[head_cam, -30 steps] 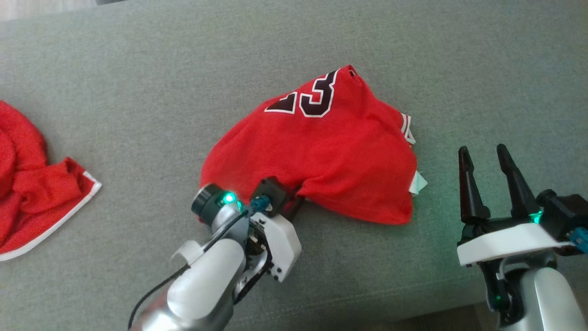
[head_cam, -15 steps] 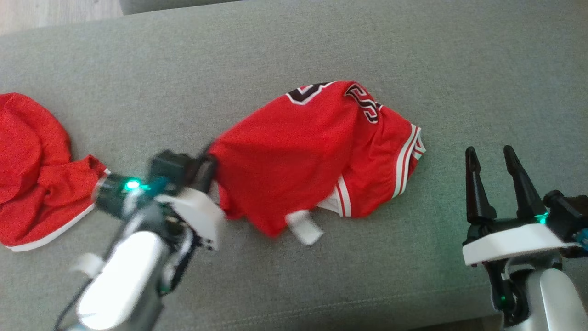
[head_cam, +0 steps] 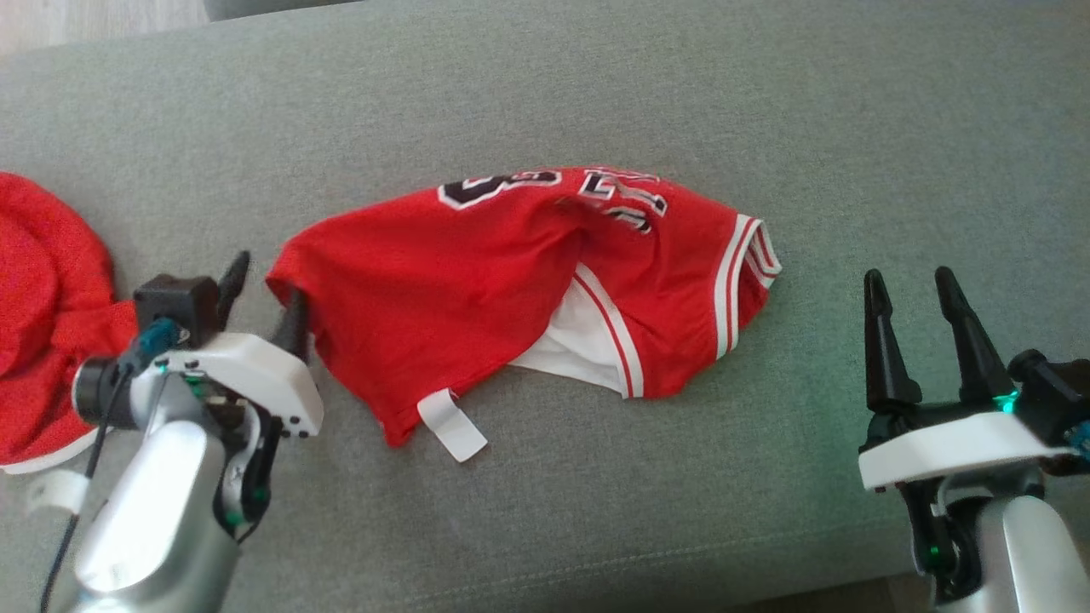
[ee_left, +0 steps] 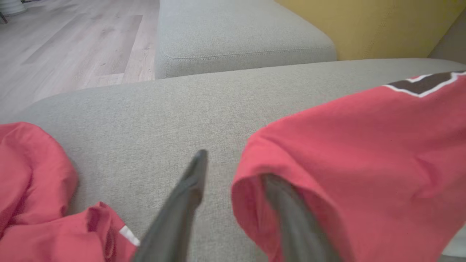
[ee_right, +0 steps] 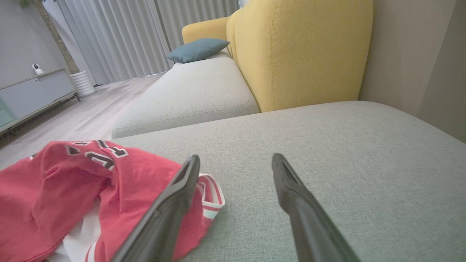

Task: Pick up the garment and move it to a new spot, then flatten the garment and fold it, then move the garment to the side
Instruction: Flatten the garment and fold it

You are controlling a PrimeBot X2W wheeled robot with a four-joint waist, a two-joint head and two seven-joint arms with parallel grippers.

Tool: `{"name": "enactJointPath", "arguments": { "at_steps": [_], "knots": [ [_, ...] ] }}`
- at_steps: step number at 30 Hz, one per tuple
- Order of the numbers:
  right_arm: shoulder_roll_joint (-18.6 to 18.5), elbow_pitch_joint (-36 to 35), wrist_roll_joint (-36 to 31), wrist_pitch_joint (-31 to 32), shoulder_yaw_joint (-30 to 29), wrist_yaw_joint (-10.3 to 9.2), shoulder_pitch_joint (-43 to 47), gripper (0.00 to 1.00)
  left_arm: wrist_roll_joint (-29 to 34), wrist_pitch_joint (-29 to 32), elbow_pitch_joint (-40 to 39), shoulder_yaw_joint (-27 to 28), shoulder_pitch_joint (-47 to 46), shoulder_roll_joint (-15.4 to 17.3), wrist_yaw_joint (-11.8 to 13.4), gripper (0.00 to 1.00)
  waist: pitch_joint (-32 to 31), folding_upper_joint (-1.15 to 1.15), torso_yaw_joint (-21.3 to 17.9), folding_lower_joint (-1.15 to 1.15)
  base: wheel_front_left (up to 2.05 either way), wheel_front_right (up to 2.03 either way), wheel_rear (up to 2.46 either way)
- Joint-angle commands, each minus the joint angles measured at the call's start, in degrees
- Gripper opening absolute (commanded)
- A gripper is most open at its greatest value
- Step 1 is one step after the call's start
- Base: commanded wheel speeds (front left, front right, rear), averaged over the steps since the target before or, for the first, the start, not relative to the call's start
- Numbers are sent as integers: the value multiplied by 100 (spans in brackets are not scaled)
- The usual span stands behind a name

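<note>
Garment (head_cam: 477,289) lies between crumpled red cloth (head_cam: 43,298) and right pincer (head_cam: 907,275).

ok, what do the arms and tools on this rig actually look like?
Both match: silver-grey forearms, a white moulded wrist shell, and two long tapering black fingers per tool. The left tool has a black camera box with a teal connector and a thin black cable along the arm. The right tool has a green status light at its base. No printed markings visible.
</note>
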Motion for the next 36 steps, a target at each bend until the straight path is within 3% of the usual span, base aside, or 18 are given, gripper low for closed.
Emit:
{"name": "enactJointPath", "arguments": {
  "at_steps": [1,7,16,23,36],
  "knots": [
    [-27,-249,7,10,89,23,-94,100,-50,-194,-66,265,-244,43,-21,100,-1,0,-3,0,0,0,0],
    [-27,-296,-44,29,46,23,-56,100,-94,-824,99,329,7,-157,93,100,-85,0,77,0,0,0,0],
    [-27,-435,-206,106,13,23,28,100,271,-1289,-521,600,581,-268,698,100,-321,0,285,0,0,0,0],
    [-27,-552,-285,206,6,23,147,100,659,-1308,-1262,549,1031,-286,782,100,-523,0,383,0,0,0,0],
    [-27,-665,-270,311,83,23,329,100,800,-1248,-1647,391,1455,-226,877,100,-634,0,410,0,0,0,0]
  ]
}}
